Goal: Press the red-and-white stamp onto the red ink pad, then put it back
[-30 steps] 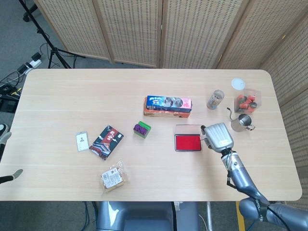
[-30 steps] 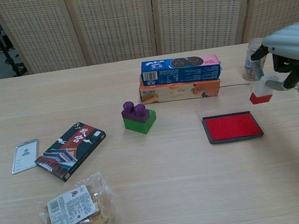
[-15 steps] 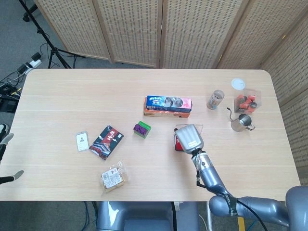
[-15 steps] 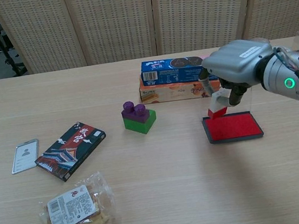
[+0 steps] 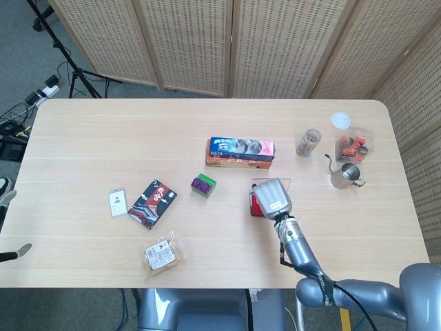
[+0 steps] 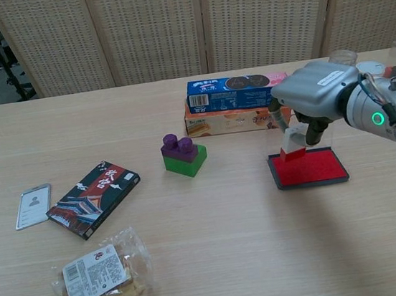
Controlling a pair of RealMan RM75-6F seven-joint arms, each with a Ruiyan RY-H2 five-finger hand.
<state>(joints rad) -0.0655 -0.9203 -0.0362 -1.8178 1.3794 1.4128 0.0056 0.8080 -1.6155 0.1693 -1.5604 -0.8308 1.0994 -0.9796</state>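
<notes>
Stamp (image 6: 292,146) sits pinched in the right hand's (image 6: 312,95) fingers (image 6: 312,132), red base just above the ink pad (image 6: 316,168).

A blue biscuit box (image 6: 238,83) lies on top of an orange biscuit box (image 6: 238,121) at the centre of the light wooden table (image 5: 103,138). Just left of them in the chest view stands a green block with purple studs (image 6: 183,154). Further left lies a dark red-and-black printed packet (image 6: 93,198), and beside it a white card with a small portrait (image 6: 33,205). A clear plastic bag of snacks with a white label (image 6: 100,278) sits at the lower left. In the upper right of the head view stand a small glass jar (image 5: 308,143), a white round lid (image 5: 340,120), a clear plastic box holding red things (image 5: 354,146) and a small steel pitcher (image 5: 344,175). Woven folding screens (image 5: 227,41) stand behind the table.
</notes>
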